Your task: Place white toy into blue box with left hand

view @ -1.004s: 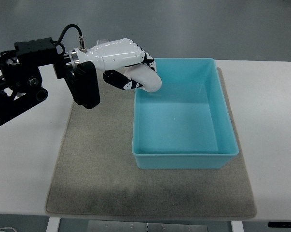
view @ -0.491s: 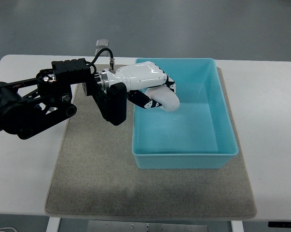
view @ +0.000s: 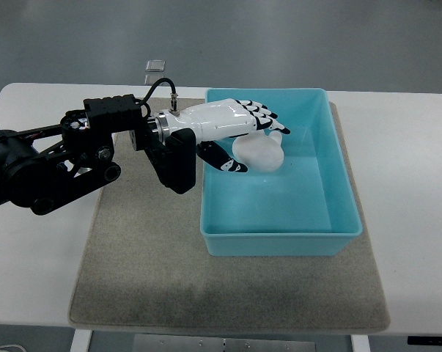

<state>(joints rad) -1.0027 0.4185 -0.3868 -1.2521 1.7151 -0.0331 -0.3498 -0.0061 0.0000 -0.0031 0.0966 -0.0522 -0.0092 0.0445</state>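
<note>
I can read no text, label, brand, number or sign anywhere in front of me. My left robot hand point(view: 235, 128) and its arm carry no legible marking, the blue box point(view: 330, 176) has plain walls, and the bench point(view: 411, 169) and the grey mat point(view: 147, 257) show no print.

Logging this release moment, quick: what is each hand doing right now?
Left hand: fingers spread open over the blue box, white toy just below them, not gripped.
Right hand: not in view.
</note>
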